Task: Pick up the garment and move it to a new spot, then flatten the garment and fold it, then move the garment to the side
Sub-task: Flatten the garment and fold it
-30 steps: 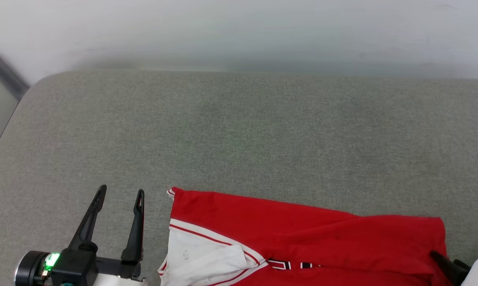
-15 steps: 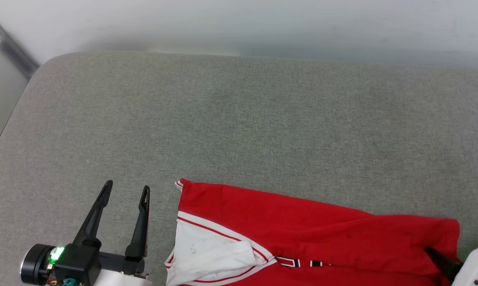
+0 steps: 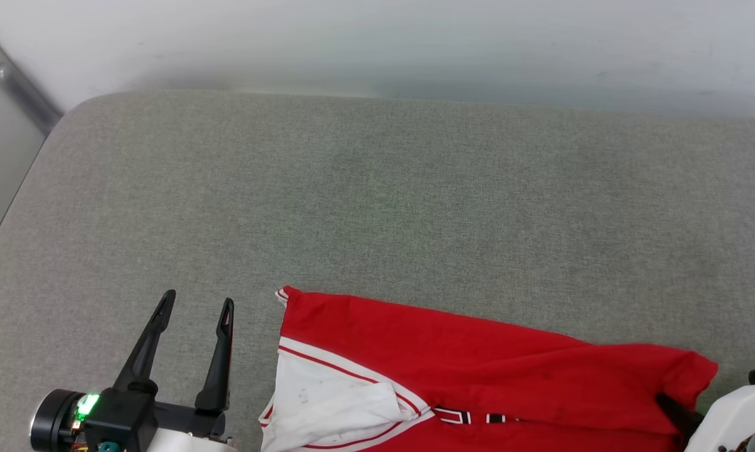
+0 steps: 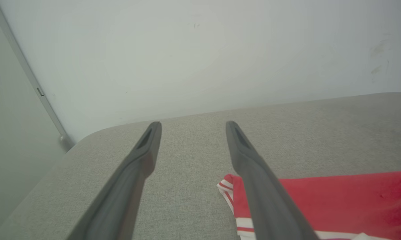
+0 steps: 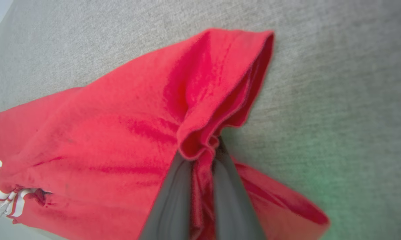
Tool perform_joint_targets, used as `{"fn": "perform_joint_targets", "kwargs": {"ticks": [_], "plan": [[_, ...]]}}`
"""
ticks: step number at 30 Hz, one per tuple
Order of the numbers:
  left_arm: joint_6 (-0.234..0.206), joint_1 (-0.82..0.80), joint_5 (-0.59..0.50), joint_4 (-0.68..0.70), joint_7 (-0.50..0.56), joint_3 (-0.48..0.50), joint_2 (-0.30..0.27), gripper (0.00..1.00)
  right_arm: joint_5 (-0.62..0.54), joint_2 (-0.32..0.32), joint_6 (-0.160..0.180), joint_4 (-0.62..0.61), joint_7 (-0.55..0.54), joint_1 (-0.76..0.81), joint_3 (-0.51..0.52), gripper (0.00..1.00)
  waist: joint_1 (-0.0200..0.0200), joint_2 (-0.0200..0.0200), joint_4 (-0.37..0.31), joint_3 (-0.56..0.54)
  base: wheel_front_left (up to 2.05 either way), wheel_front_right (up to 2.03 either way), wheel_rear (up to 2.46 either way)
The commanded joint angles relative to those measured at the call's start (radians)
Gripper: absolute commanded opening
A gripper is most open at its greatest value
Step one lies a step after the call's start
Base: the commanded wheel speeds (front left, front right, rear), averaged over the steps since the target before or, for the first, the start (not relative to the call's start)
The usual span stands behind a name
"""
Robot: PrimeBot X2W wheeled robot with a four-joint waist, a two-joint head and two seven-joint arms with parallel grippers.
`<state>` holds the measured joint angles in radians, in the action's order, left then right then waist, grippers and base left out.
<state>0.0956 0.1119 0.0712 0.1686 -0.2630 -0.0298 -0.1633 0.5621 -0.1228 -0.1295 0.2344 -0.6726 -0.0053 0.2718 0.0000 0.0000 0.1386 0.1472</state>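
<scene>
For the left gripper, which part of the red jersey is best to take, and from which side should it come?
Probably the striped corner of the garment, approached from the robot's left. This corner lies flat at the cloth's edge on the grey surface, nearest the open left gripper, and opposite the end that the right gripper pinches, so both ends would be held.

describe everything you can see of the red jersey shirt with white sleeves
The red jersey shirt, of soft knit fabric, lies creased on the grey fabric surface. A white short sleeve with red-and-white striped trim is folded over at its left end, and black-and-white lettering peeks out at the near edge. The right gripper is shut on its bunched, raised right edge. The open left gripper stands apart from it.
</scene>
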Motion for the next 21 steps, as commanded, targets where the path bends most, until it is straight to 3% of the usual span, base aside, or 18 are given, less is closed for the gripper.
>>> {"fn": "perform_joint_targets", "kwargs": {"ticks": [1,14,21], "plan": [[0.008,0.003,-0.008,0.003,-0.002,0.012,0.007,1.0,-0.016,-0.006,0.0,0.009,0.034,-0.013,0.027,0.0,0.0,0.0,-0.012,-0.003,0.0,0.0,0.0],[0.025,-0.003,-0.016,-0.006,-0.002,0.017,0.012,1.0,-0.103,-0.09,0.0,0.045,0.106,-0.077,0.214,0.0,0.0,0.0,-0.037,-0.007,0.0,0.0,0.0],[0.028,0.018,-0.015,-0.01,-0.002,0.023,0.018,1.0,-0.105,-0.077,-0.001,0.008,0.092,-0.049,0.185,0.0,0.0,0.0,-0.053,-0.038,0.0,0.0,0.0]]}}
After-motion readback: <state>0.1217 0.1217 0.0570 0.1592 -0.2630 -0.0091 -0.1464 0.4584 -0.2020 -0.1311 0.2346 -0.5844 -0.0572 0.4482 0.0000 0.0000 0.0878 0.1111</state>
